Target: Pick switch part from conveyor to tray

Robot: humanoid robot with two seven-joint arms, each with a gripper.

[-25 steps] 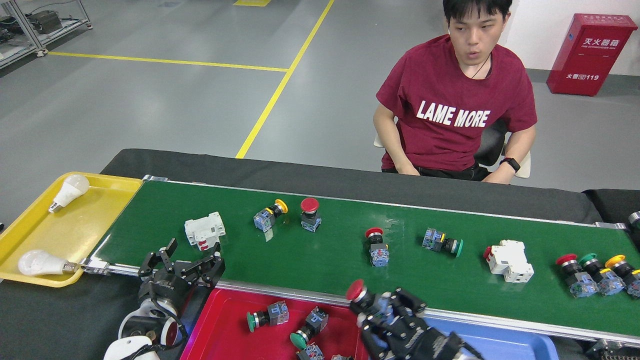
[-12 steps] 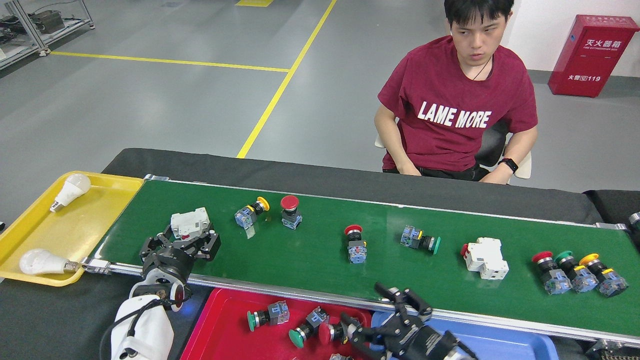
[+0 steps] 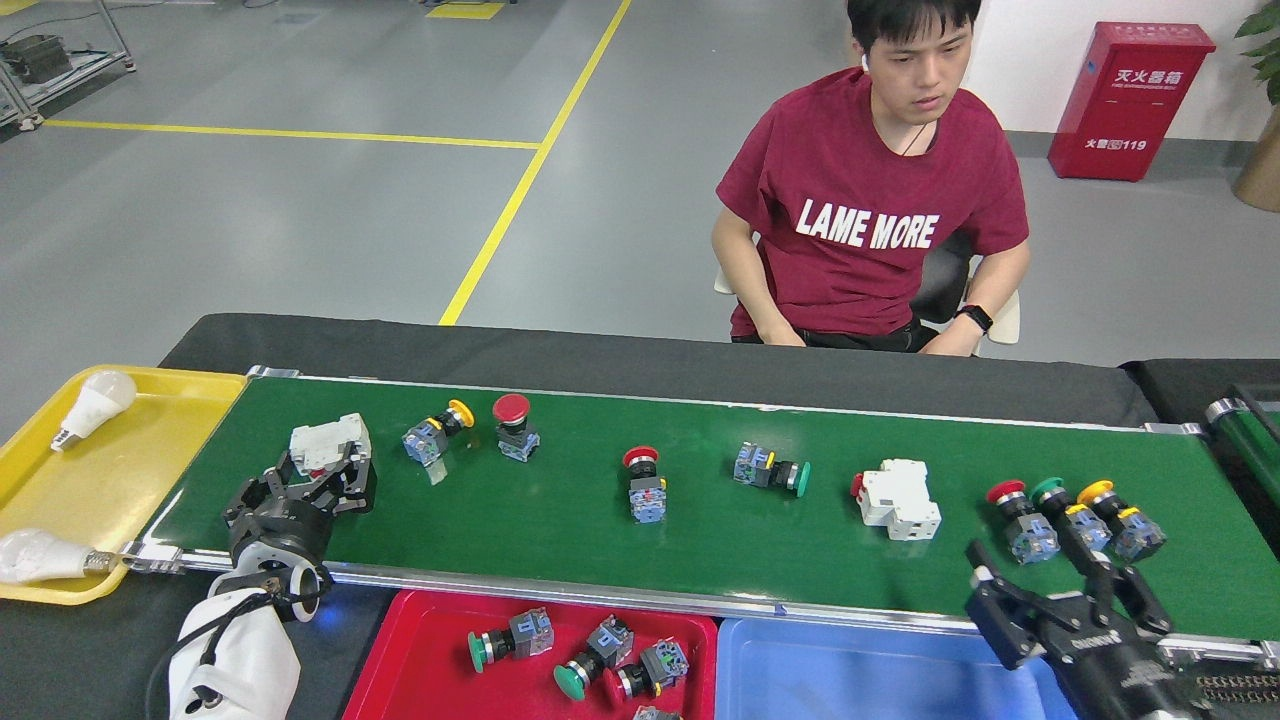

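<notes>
The left tool (image 3: 322,478) is covering the lower part of the white boxy plastic breaker (image 3: 330,443); the picture's bottom edge is cutting off the red plastic tray (image 3: 420,660) beside it.

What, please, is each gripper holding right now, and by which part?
The left gripper closes on the white breaker's lower body. The right gripper is open and holds nothing.

A smooth grey floor (image 3: 300,220) carries yellow painted lines (image 3: 520,190), 1 running away from the table and 1 crossing it at left. A red fire-extinguisher cabinet (image 3: 1128,98) stands against the pale wall (image 3: 1020,60) at right. A metal rack (image 3: 60,55) sits far left. Black cloth (image 3: 600,355) covers the table.
</notes>
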